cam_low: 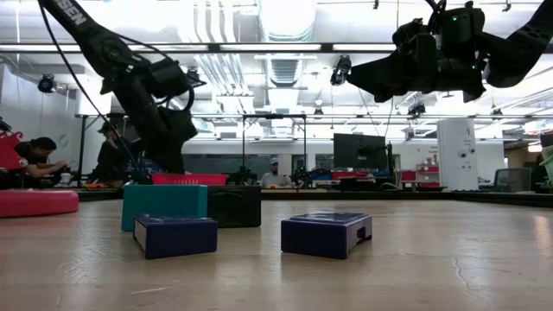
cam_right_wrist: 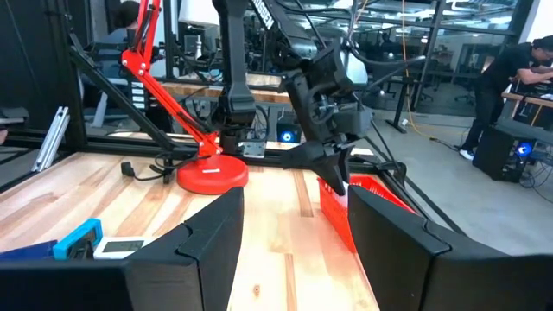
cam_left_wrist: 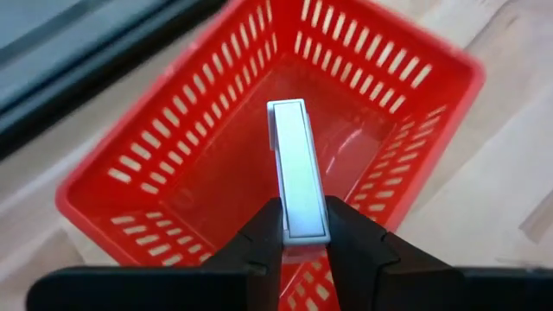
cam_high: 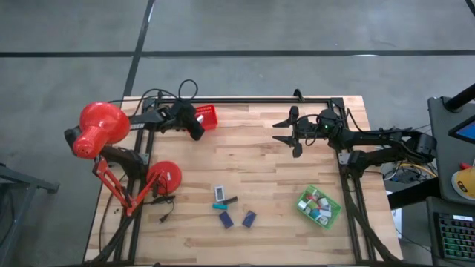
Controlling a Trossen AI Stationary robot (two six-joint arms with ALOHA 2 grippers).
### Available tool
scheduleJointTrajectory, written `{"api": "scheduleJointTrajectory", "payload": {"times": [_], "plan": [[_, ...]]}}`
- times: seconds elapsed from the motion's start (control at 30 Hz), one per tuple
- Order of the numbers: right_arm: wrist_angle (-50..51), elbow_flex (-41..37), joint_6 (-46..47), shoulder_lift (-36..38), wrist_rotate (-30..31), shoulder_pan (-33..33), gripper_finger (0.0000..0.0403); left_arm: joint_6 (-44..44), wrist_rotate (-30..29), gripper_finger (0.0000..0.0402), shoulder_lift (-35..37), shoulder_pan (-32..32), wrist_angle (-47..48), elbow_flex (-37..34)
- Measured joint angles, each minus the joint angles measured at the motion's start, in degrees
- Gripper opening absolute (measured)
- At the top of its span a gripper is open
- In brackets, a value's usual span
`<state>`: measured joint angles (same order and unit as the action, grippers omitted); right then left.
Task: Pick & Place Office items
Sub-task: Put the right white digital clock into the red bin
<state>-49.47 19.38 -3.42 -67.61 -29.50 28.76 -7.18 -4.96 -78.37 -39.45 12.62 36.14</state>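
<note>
My left gripper point(cam_high: 199, 130) hangs over the red tray point(cam_high: 207, 116) at the table's far left and is shut on a white block point(cam_left_wrist: 296, 170). The tray's slotted inside shows below it in the left wrist view point(cam_left_wrist: 216, 130). My right gripper point(cam_high: 295, 134) is open and empty, raised above the table's far middle. Loose items lie on the wood near the front: a white piece point(cam_high: 220, 193), a teal piece point(cam_high: 220, 205) and two navy blocks point(cam_high: 225, 219) point(cam_high: 249, 218). The navy blocks point(cam_low: 175, 235) point(cam_low: 327, 232) and the teal block point(cam_low: 164, 204) show in the low view. My left gripper pinches the white block's near end point(cam_left_wrist: 302, 226) between its two fingers, one on each long side. The fingers point down from above and lie along the block. The block sticks out past the fingertips, lifted clear above the red tray's floor.
A green tray point(cam_high: 319, 207) with several small pieces stands at the front right. A red desk lamp point(cam_high: 100, 132) with its round base point(cam_high: 164, 178) stands at the left. Black frame rails run along the table's far, left and right edges. People sit in the room beyond.
</note>
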Motion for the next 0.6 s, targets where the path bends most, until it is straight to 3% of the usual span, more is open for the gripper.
{"api": "scheduleJointTrajectory", "payload": {"times": [0.27,0.6], "plan": [[0.00,0.00,0.00,0.00,-0.02,0.01,0.0203,-0.76,2.01,0.0077,-2.01,-0.57,1.14,0.04],[-0.02,0.00,0.00,0.02,0.00,0.01,0.0203,-0.13,3.71,0.0129,-1.99,-0.56,1.15,0.48]]}}
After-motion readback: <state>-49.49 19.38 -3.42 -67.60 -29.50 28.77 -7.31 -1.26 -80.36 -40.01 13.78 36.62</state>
